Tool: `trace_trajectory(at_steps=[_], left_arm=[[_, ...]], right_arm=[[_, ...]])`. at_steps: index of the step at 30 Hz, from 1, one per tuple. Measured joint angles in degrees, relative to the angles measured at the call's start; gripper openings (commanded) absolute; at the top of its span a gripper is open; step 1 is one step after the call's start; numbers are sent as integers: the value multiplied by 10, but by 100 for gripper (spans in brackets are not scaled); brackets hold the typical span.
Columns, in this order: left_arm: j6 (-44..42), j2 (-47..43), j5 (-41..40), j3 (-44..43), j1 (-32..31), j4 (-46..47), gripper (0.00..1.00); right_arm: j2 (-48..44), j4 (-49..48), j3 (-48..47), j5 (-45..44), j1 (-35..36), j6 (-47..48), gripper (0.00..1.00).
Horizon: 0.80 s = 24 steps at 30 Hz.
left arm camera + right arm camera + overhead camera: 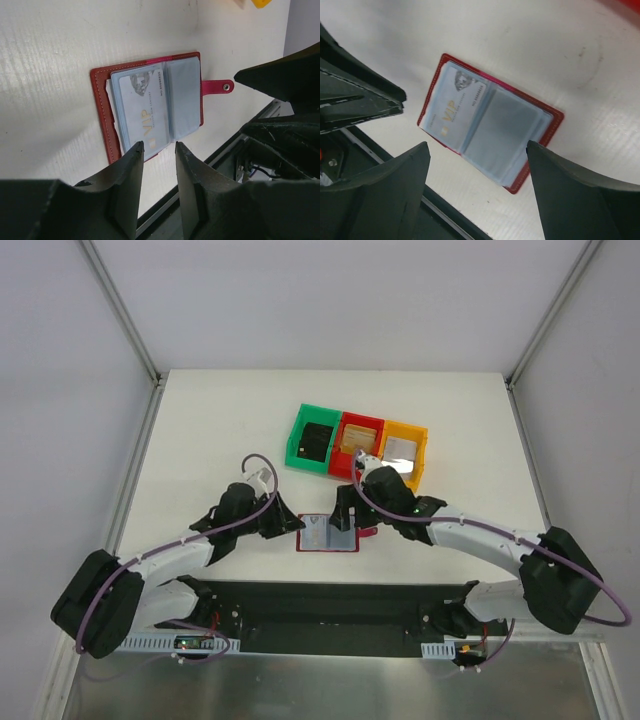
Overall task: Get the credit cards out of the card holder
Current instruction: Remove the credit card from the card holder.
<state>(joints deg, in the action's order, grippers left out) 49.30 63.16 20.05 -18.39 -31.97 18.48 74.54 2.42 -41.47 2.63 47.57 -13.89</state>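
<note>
Card holder (328,533): red bifold, lying open and flat on the white table (200,440) near its front edge, between the two grippers. Blue-grey sleeves face up and the red tab (217,87) sticks out sideways.

Silvery VIP card (142,110): lies in the sleeve of one half; the other half looks empty.

Left gripper (159,146): hangs just over the holder's edge beside the VIP card. The jaws are a narrow gap apart and grip nothing.

Right gripper (477,147): sits above the holder with jaws spread wide, holding nothing.

Green bin (300,435), red bin (358,416), orange bin (420,455): in a row behind the holder, containing a black card (318,440), a tan card (360,432) and a pale grey card (403,448) respectively.
</note>
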Motion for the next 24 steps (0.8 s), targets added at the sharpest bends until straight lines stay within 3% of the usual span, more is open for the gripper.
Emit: trace_trajectory(at_steps=[8, 24], left_arm=[[-3, 59, 6, -6, -5, 38, 23], [-8, 144, -11, -30, -22, 61, 10]], right_arm=[[26, -145, 59, 43, 0, -58, 76], [128, -294, 69, 122, -2, -135, 66]])
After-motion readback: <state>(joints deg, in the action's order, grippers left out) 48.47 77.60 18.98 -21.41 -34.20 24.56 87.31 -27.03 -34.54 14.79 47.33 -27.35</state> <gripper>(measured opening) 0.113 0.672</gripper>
